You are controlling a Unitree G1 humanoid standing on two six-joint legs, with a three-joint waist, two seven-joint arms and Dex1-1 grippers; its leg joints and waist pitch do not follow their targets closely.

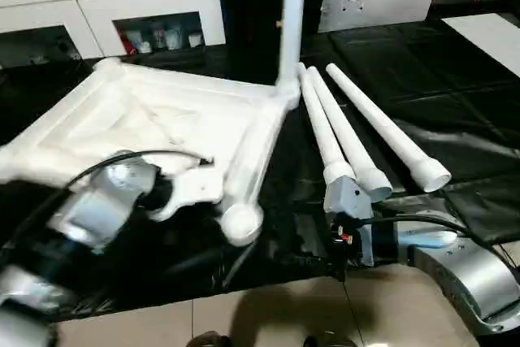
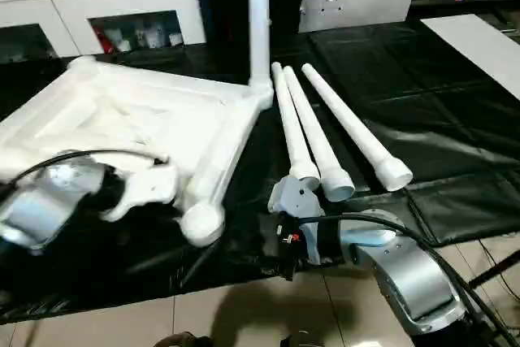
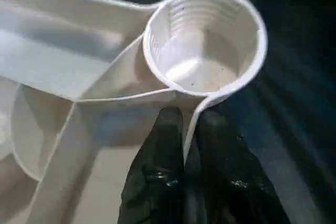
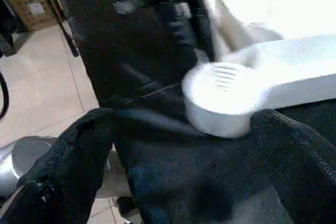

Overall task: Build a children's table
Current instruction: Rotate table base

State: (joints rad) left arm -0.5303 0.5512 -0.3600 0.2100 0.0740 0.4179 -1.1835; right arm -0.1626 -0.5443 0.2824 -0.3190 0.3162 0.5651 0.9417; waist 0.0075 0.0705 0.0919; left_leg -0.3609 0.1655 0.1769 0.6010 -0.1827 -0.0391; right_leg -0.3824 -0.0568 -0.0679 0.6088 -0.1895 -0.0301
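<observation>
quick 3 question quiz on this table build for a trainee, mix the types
1. True or false: one leg already stands upright in a corner of the table top.
2. How many loose legs lie on the black mat?
3. The left claw is: A) open above the mat B) pinching the rim wall beside a corner socket C) holding a leg.

Key: 1 true; 2 three; 3 B
</observation>
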